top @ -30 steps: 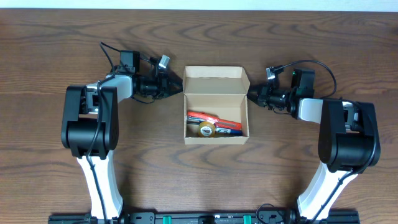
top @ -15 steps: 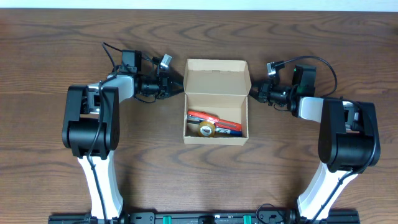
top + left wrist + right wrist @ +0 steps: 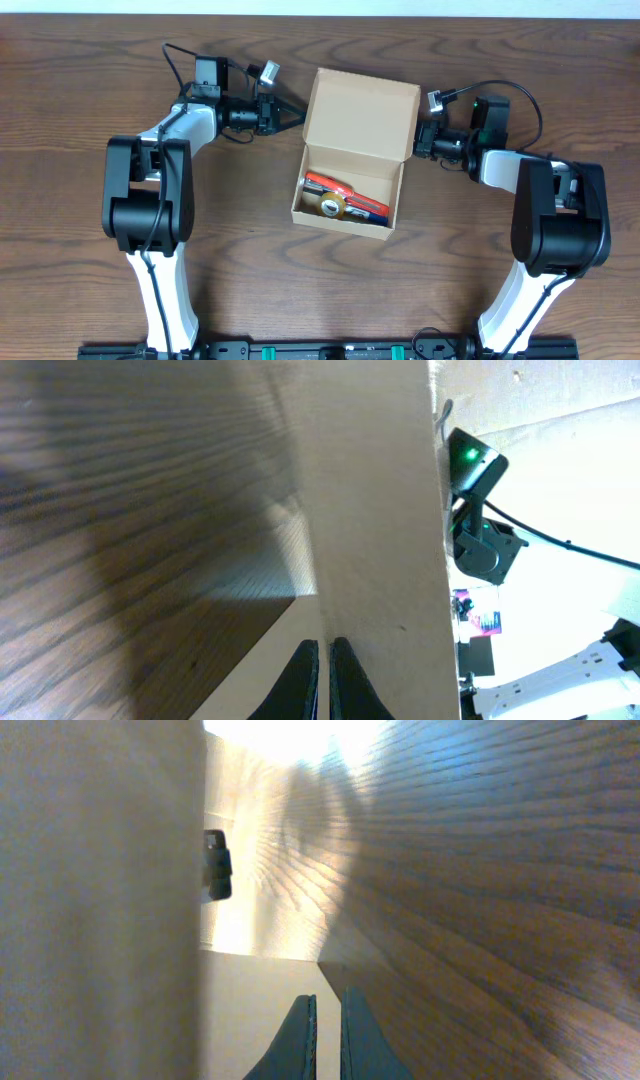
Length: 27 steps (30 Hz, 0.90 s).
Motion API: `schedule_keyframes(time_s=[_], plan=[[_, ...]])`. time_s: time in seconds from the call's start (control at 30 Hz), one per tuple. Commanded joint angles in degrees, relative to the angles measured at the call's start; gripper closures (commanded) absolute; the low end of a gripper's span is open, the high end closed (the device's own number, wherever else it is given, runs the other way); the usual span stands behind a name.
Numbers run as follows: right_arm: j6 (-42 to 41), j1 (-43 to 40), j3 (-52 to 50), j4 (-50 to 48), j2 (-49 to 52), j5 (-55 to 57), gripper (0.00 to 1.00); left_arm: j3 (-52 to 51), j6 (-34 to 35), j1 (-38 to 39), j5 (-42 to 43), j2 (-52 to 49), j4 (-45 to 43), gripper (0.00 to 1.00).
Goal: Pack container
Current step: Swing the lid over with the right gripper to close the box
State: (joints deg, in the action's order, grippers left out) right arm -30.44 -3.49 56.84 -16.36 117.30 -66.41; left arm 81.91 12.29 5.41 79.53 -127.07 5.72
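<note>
The tan cardboard container (image 3: 340,226) sits mid-table, turned slightly, with its hinged lid (image 3: 362,115) raised at the far side. Inside lie a tape roll (image 3: 328,207), a red tool (image 3: 335,187) and something blue. My left gripper (image 3: 298,118) is shut on nothing, its tips against the lid's left side, and its wrist view shows the fingers (image 3: 323,660) closed against the cardboard (image 3: 370,510). My right gripper (image 3: 413,145) is shut on nothing, its fingers pushing under the lid's right side beside the box wall (image 3: 100,900).
Dark wood table (image 3: 240,260) all around. Both arm bases (image 3: 145,200) (image 3: 555,215) stand to either side of the box, with cables looping behind the wrists. The table's far edge runs close behind the lid.
Both grippers moved toward the far edge with the lid. The lid swung up and back, and the box slid and turned slightly clockwise.
</note>
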Motion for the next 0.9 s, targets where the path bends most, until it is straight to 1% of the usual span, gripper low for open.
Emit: schedule_keyframes(time_s=[0.0,0.33,0.67,0.87], plan=[[2.82,1.09,1.38,-0.15,0.48,-2.21,0.99,1.97,0.63,1.01,1.55,0.13,0.04,0.94],[4.83,1.38,1.68,-0.15,0.48,-2.84,0.99,4.24,0.57,1.09,2.21,1.36,0.0,0.94],[5.25,1.38,1.68,0.15,0.48,-2.84,0.98,4.46,-0.79,1.09,1.05,8.61,0.04,0.94],[5.29,1.44,1.68,0.98,0.48,-2.89,0.99,4.46,-2.34,1.11,-0.24,10.95,1.44,0.94]])
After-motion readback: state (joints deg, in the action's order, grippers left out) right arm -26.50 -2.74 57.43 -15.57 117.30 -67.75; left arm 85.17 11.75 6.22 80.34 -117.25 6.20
